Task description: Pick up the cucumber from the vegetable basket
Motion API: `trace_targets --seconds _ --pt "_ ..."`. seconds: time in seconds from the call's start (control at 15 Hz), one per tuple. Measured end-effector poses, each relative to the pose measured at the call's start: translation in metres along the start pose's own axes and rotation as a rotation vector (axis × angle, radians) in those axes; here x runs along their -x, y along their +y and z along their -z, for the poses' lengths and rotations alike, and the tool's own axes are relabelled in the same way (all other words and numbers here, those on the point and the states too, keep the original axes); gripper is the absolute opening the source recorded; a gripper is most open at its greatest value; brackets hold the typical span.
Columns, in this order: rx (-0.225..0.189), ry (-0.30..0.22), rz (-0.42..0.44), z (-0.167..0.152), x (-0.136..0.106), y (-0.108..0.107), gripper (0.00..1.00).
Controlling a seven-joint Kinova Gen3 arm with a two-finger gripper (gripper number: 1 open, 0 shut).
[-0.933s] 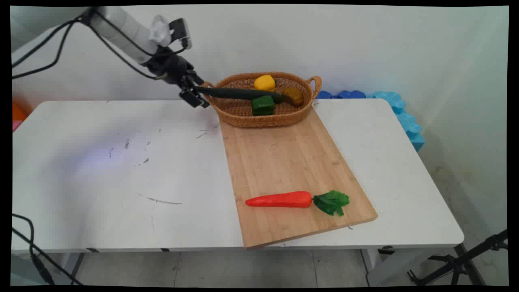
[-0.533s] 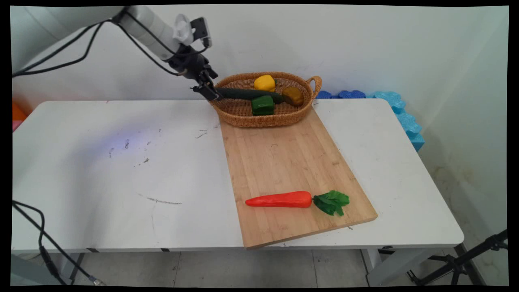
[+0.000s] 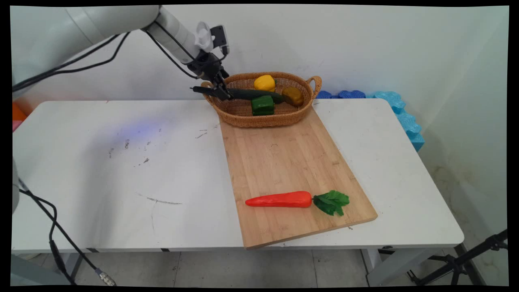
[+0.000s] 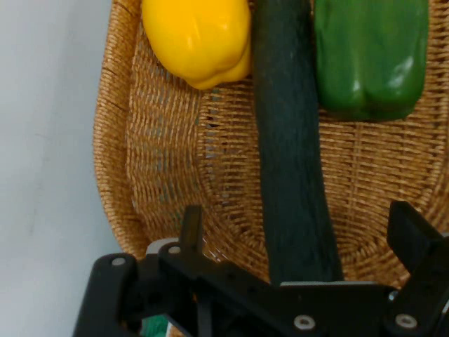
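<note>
Where the white table point(image 3: 121, 170) meets the wall, a wooden cutting board point(image 3: 292, 170) runs from the near edge back to a wicker basket point(image 3: 243, 117). On the board's near end lies an orange carrot point(image 3: 279, 199) with green leaves. Blue foam blocks point(image 3: 401, 109) sit at the table's far right corner. The gripper point(image 3: 221, 90) hangs over the basket's left rim, fingers spread, one on each side of a long dark cucumber point(image 4: 291, 175) without pinching it. The cucumber lies lengthwise in the basket, between a yellow pepper point(image 4: 200, 38) and a green pepper point(image 4: 372, 56). A brownish piece point(image 3: 292, 95) rests at its far right end.
</note>
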Motion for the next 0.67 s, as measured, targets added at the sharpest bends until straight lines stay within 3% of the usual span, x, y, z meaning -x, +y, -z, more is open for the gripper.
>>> trace_targets --seconds 0.67 --pt "-0.013 -0.027 -0.042 -0.034 -0.008 0.0 1.0"
